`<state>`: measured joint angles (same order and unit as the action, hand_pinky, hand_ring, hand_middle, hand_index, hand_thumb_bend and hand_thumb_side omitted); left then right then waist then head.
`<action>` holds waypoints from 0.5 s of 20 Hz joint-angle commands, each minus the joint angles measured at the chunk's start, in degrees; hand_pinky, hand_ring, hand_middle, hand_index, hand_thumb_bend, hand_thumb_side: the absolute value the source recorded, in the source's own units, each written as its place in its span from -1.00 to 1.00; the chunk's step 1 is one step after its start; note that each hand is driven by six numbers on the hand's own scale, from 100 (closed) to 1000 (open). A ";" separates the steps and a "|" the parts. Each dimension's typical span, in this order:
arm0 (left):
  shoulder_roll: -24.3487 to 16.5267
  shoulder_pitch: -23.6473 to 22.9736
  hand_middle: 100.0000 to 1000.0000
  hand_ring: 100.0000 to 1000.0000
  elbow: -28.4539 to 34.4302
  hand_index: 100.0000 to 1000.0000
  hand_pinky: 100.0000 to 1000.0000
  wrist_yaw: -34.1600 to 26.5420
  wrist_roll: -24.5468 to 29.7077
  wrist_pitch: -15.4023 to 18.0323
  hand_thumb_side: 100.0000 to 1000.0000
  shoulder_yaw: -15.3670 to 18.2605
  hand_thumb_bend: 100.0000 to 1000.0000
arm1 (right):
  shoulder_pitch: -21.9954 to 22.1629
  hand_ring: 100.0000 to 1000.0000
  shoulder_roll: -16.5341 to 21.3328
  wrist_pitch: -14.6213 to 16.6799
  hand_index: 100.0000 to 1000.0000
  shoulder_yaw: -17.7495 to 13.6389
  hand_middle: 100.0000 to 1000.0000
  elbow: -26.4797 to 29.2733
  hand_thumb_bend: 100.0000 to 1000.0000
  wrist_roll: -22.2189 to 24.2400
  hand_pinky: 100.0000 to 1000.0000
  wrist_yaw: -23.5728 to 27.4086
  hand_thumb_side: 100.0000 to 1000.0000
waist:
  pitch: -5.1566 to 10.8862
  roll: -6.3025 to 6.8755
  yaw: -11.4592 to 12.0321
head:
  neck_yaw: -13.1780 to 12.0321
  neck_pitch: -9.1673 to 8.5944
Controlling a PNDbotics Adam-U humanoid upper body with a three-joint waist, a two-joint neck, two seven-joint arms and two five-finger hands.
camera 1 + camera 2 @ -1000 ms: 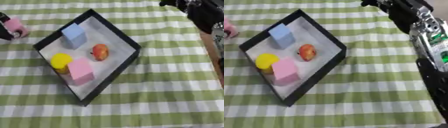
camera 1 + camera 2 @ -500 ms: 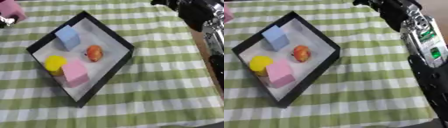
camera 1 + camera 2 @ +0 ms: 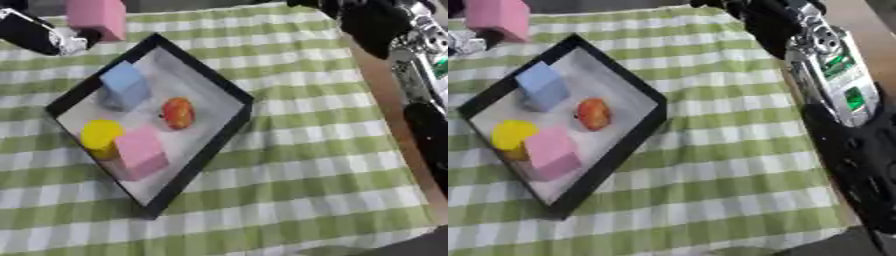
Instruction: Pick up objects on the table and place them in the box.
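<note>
A shallow box (image 3: pixel 214 142) with a black rim and a pale floor is seen lying askew on the green-checked table (image 3: pixel 306 150), one corner toward the far edge. Inside it are found a light blue cube (image 3: pixel 123 91) toward the far left, an orange-red rounded object (image 3: pixel 178 112) near the middle, a yellow piece (image 3: pixel 100 135) at the left wall, and a pink block (image 3: pixel 140 153) just beside the yellow one. A second pink block (image 3: pixel 97 16) is seen beyond the box's far corner, at the table's far left.
</note>
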<state>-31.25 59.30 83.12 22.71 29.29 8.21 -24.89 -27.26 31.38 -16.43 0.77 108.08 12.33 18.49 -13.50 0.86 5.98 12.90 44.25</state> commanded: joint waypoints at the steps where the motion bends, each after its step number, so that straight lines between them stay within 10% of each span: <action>1: -1.14 0.77 -0.06 0.09 2.20 -0.04 0.38 -0.73 2.82 0.82 -1.00 -2.89 -0.93 | -0.88 0.45 0.81 -0.21 0.47 -0.17 0.26 0.65 -1.00 -0.06 0.93 0.49 0.11 | 2.42 0.37 -0.11 | 0.51 -0.14; 10: 0.78 -1.07 0.03 0.18 -5.42 0.05 0.40 10.47 4.92 10.23 -1.00 -8.71 -0.45 | -0.91 0.45 0.88 -0.31 0.47 -0.18 0.26 0.77 -1.00 -0.11 0.93 0.53 0.11 | 2.36 0.76 -0.78 | 0.68 -0.14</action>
<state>-30.20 57.40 78.11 31.16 34.50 16.50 -33.51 -27.25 31.32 -16.52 0.79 108.09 12.35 18.50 -13.40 0.92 5.21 13.53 44.26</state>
